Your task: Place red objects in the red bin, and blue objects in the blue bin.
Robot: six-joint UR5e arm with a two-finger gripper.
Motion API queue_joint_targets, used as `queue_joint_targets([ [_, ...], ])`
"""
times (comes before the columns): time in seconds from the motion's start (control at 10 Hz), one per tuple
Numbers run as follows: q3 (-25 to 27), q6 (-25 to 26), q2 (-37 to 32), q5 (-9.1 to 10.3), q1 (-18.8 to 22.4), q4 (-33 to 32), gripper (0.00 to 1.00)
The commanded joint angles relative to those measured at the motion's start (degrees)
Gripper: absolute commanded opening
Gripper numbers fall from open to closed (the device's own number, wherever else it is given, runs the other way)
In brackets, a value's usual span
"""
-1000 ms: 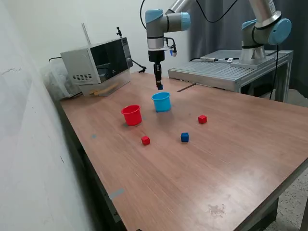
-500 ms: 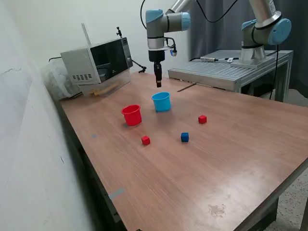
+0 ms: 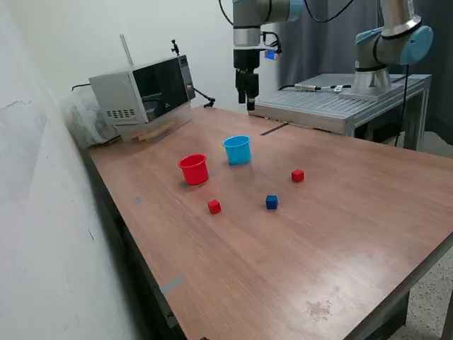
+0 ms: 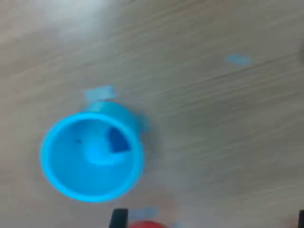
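Observation:
My gripper (image 3: 249, 103) hangs high above the table, behind the light blue bin (image 3: 238, 149) and apart from it. In the wrist view its dark fingertips (image 4: 118, 218) stand wide apart with nothing between them, so it is open. One dark blue cube (image 4: 118, 140) lies inside the blue bin (image 4: 91, 156). The red bin (image 3: 193, 169) stands beside the blue one, on the exterior view's left. On the table lie a blue cube (image 3: 272, 202) and two red cubes (image 3: 214, 206) (image 3: 297, 176), all in front of the bins.
A microwave (image 3: 144, 91) stands at the back on the exterior view's left. A grey metal platform (image 3: 333, 106) with the arm's base borders the table's far side. A wall runs along the exterior view's left.
A second ago my gripper held a blue cube just above the blue bin. It let the cube go, then rose and moved toward the exterior view's right.

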Motion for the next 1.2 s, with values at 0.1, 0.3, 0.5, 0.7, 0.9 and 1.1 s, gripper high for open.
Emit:
queue_joint_targets([
  [0.1,-1.4,-12.7,-6.1,-0.01,12.7,3.3,1.00],
  [0.3,-6.1,-26.3,-5.7,0.34,17.4,7.5,1.00],
  [0.5,-11.1,-28.3,-1.2,0.43,17.4,7.5,1.00],
  [0.7,-15.1,-30.4,5.0,0.43,17.3,7.4,1.00],
  [0.9,-16.7,-33.0,11.9,1.48,17.5,4.7,1.00],
  [1.1,-19.7,-34.1,20.5,2.10,18.7,2.7,1.00],
])
